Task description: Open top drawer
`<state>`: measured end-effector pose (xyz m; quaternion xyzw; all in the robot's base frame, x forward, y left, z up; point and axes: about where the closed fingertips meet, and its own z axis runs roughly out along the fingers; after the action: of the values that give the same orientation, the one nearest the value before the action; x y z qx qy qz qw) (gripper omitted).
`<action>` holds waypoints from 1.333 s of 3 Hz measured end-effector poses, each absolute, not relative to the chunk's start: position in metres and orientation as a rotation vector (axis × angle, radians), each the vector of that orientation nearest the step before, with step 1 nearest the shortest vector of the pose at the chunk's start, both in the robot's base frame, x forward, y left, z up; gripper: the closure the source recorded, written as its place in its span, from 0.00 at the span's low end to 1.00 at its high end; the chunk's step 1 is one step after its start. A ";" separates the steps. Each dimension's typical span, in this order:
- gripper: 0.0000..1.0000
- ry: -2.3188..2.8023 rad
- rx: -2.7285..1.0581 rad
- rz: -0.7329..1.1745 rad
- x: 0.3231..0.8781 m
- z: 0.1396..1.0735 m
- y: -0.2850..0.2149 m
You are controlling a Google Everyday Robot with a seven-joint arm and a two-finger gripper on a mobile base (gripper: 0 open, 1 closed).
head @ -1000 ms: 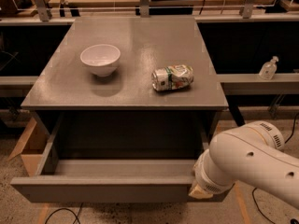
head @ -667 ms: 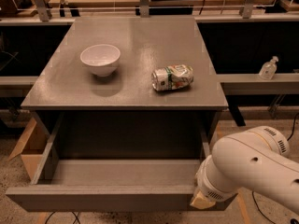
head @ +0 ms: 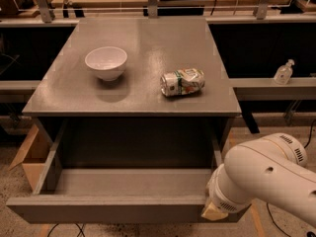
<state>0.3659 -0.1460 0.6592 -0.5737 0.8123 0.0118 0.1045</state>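
Observation:
The top drawer (head: 113,209) of the grey cabinet stands pulled far out toward me. Its wide flat front panel is low in the view, and its plain grey box interior (head: 131,181) shows with nothing in it. My gripper (head: 213,212) is at the right end of the drawer's front panel, mostly hidden behind my white arm (head: 266,181). Only a tan part of it shows against the panel's edge.
On the cabinet top (head: 143,38) stand a white bowl (head: 106,62) at the left and a crushed can (head: 182,82) lying on its side at the right. A cardboard box (head: 29,154) sits on the floor at the left. A clear pump bottle (head: 284,72) stands on a ledge at the right.
The drawer has slid further out toward me. My arm has drawn back with its front panel, lower in the view.

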 end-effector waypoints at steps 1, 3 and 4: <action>0.35 2.394 -1.691 0.030 0.366 0.660 -0.146; 0.00 2.368 -1.690 0.006 0.364 0.672 -0.150; 0.00 2.335 -1.666 -0.038 0.362 0.694 -0.159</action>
<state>0.3619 -0.1586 0.6937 -0.5754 0.8064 -0.0132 0.1357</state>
